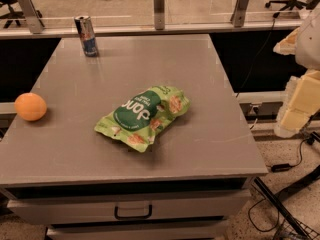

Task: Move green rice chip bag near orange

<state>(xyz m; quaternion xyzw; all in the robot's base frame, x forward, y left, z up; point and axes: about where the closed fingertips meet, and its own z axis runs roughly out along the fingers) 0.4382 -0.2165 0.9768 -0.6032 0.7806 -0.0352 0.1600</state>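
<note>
The green rice chip bag lies flat near the middle of the grey table, its dark green oval facing up. The orange sits at the table's left edge, well apart from the bag. My gripper hangs at the right edge of the view, beyond the table's right side and far from both the bag and the orange. It holds nothing that I can see.
A slim blue-and-silver drink can stands upright at the table's back left corner. A glass railing with metal posts runs behind the table. A drawer with a handle is below the tabletop. Cables lie on the floor at the right.
</note>
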